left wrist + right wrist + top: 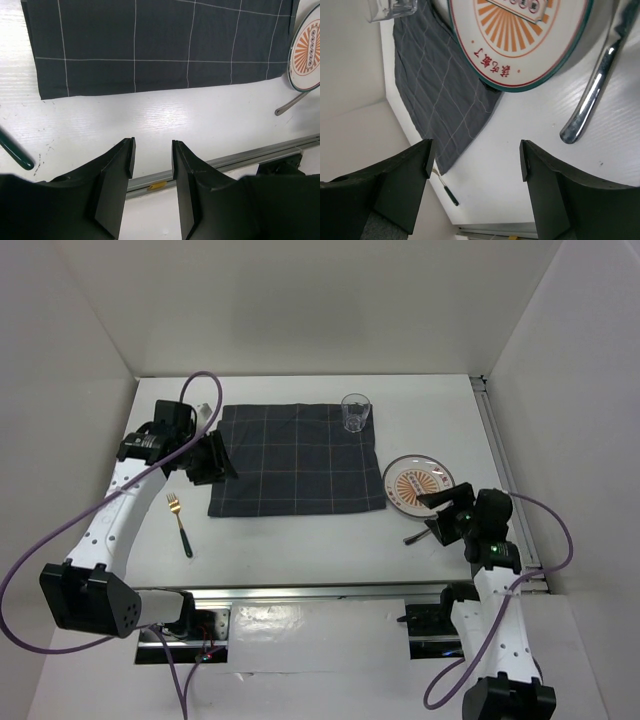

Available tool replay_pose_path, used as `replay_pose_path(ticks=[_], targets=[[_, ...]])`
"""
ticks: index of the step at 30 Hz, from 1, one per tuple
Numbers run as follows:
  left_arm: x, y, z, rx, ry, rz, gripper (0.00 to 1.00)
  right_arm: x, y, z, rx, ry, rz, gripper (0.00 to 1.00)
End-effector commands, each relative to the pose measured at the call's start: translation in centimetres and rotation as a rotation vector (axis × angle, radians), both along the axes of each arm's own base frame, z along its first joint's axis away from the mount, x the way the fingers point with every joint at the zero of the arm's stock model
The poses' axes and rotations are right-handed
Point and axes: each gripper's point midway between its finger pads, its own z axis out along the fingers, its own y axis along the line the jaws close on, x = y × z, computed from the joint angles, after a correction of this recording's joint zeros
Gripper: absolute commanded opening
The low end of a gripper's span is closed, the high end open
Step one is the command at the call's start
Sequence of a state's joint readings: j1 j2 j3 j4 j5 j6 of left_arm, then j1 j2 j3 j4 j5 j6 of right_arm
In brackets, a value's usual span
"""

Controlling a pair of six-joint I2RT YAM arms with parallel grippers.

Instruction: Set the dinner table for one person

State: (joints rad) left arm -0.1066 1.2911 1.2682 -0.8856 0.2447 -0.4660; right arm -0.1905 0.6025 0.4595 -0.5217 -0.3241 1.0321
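Observation:
The dinner table [300, 552] is a plain white top. A dark grey checked placemat [295, 460] lies on its middle, with a clear glass [355, 412] on its far right corner. A plate with an orange sunburst [418, 483] lies right of the mat, and a silver utensil [418, 537] lies just in front of it. A fork with a gold head and dark handle [180, 523] lies left of the mat. My left gripper [208, 462] is open and empty over the mat's left edge. My right gripper [447, 515] is open and empty at the plate's near edge.
White walls close in the table at the back and both sides. A grey metal rail [225, 162] runs along the near edge. The right wrist view shows the plate [520, 35], the utensil [592, 95] and the mat [435, 100].

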Motion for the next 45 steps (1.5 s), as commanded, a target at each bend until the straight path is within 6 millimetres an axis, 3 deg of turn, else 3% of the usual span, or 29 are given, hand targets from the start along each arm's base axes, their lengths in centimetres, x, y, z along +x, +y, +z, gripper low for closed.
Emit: replay_pose_path(ticks=[1, 5, 9, 17, 18, 33, 45], targets=[[-0.5, -0.3, 0.3, -0.006, -0.025, -0.041, 0.52, 0.8, -0.3, -0.4, 0.06, -0.041, -0.069, 0.8], [-0.8, -0.3, 0.5, -0.007, -0.036, -0.041, 0.52, 0.7, -0.8, -1.8, 0.047, -0.012, -0.094, 0.8], [-0.9, -0.3, 0.2, -0.006, -0.027, -0.041, 0.52, 0.3, -1.3, -3.6, 0.038, 0.026, -0.133, 0.87], [-1.0, -0.1, 0.3, 0.002, -0.026, -0.036, 0.52, 1.0, -1.4, -5.6, 0.056, 0.023, -0.146, 0.86], [-1.0, -0.1, 0.3, 0.002, -0.026, -0.036, 0.52, 1.6, -1.5, -4.8, 0.051, -0.021, -0.145, 0.84], [-0.8, 0.0, 0.1, 0.011, -0.01, -0.031, 0.52, 2.4, -1.8, -8.1, 0.06, 0.04, -0.16, 0.75], [-0.6, 0.0, 0.4, 0.011, -0.01, -0.031, 0.52, 3.3, -2.2, -9.4, 0.06, 0.04, -0.174, 0.62]])
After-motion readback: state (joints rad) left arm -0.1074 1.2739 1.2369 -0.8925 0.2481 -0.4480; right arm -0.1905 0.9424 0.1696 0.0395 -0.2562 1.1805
